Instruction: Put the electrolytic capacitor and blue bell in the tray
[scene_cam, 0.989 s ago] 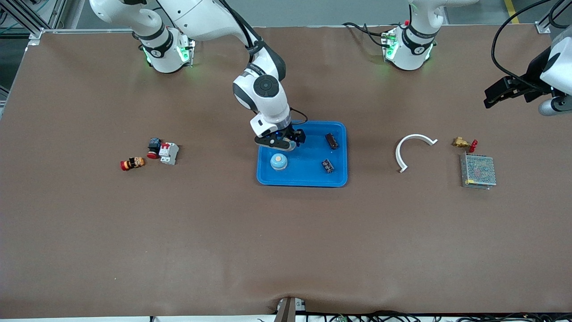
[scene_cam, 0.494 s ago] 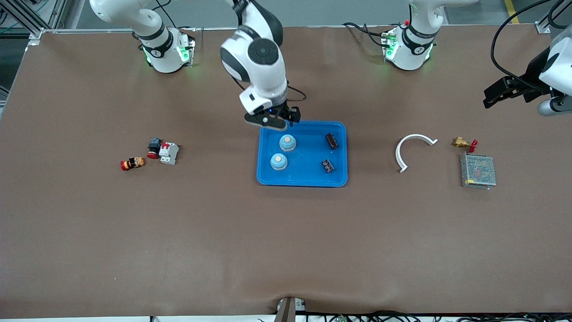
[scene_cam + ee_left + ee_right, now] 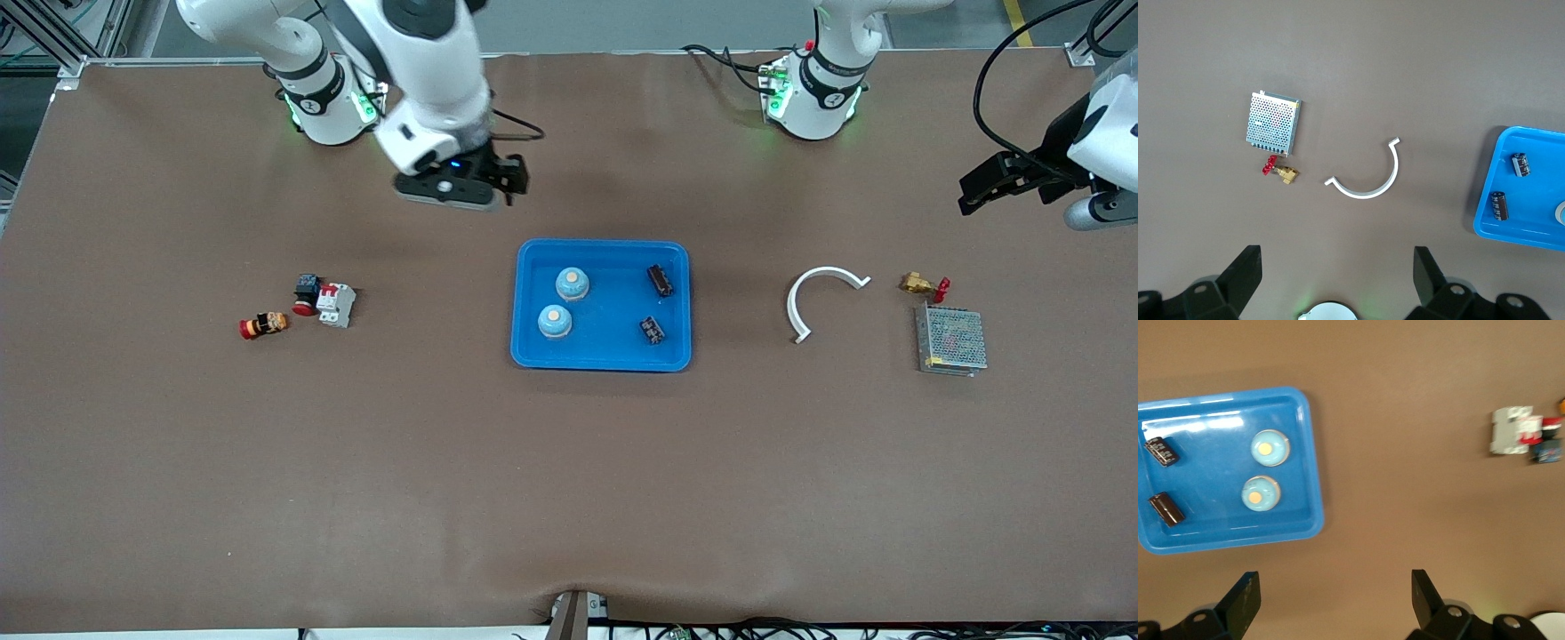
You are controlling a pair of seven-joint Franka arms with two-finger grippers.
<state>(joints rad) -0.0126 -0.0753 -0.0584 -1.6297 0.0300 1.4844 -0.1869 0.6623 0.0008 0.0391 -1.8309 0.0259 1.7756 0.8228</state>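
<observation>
— Where had the parts ended up when you looked?

— In the blue tray (image 3: 533, 360) at the middle of the table. Two blue bells (image 3: 573, 284) sat toward the right arm's end of it, one nearer the front camera than the other. Two electrolytic capacitors (image 3: 659, 279) lay toward the left arm's end, apart from each other and from the bells.

— And the arms?

— The right gripper (image 3: 460, 185) hung over bare table between its own base and the tray, fingers spread wide, carrying nothing. The left gripper (image 3: 1000, 182) waited high over its end of the table, above the white curved bracket (image 3: 822, 298), the brass valve with a red handle (image 3: 923, 284) and the perforated metal power supply (image 3: 951, 339). Its fingers were spread too, and empty.

— So it looked finished?

— I judged it so, since everything named was inside the rim.

— Anything that could still spoil it?

— Mostly a careless sweep. A low pass of the right arm could clip the rim and shove the tray, and the rounded bells might roll. The cluster with the white circuit breaker (image 3: 336, 304) and the red push button (image 3: 262, 325) was near enough to be knocked as well.
</observation>
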